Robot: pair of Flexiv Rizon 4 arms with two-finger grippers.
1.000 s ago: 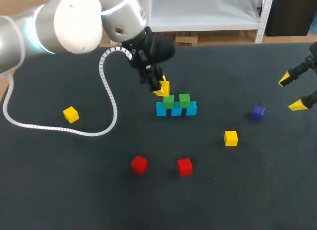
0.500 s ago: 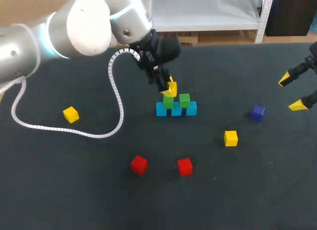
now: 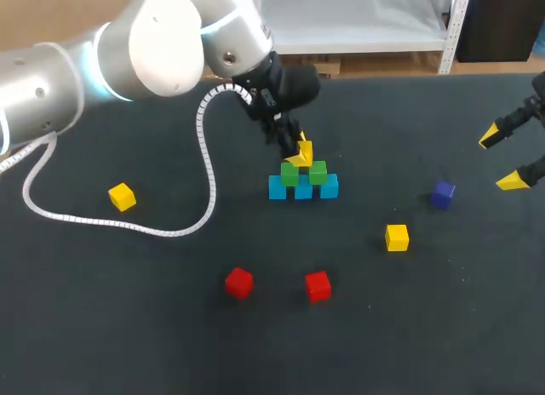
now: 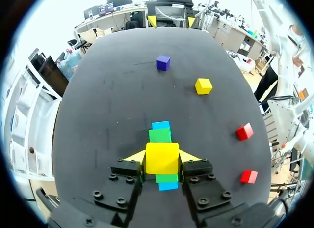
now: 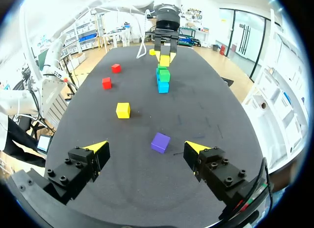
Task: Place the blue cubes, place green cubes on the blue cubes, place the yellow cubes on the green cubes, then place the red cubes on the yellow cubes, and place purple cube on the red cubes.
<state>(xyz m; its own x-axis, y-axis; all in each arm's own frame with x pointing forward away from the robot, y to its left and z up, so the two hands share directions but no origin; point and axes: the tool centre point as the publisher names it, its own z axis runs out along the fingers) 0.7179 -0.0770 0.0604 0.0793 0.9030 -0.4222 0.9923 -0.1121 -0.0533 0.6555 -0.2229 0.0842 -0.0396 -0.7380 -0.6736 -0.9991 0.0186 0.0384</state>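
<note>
1. Our left gripper (image 3: 299, 153) is over the middle of the counter (image 3: 128, 344). It is closed on a yellow cube (image 4: 162, 158), and in the left wrist view both yellow-tipped fingers press against opposite sides of it.
2. The held cube hangs directly above the small stack, over the place where the two upper blocks meet. We cannot tell whether it already touches them.
3. The stack has three blue cubes (image 3: 303, 191) in a row on the counter, with small gaps between them. Two green cubes (image 3: 318, 172) sit side by side on top of them.
4. Our right gripper (image 3: 502, 161) is at the counter's right edge, well apart from the stack. Its fingers are spread wide and nothing is between them.
5. The purple cube (image 3: 442, 194) lies on the counter between the stack and our right gripper. In the right wrist view it is just ahead of the spread fingers.
6. A second yellow cube (image 3: 397, 237) rests near the purple one, closer to the front edge.
7. A third yellow cube (image 3: 122, 196) lies far off on the left side, beside the white coiled cable (image 3: 203, 178) that trails from our left arm across the counter.
8. Two red cubes (image 3: 239, 283) sit in front of the stack, apart from each other and from it. The one on the right is roughly below the blue row in the head view.
</note>
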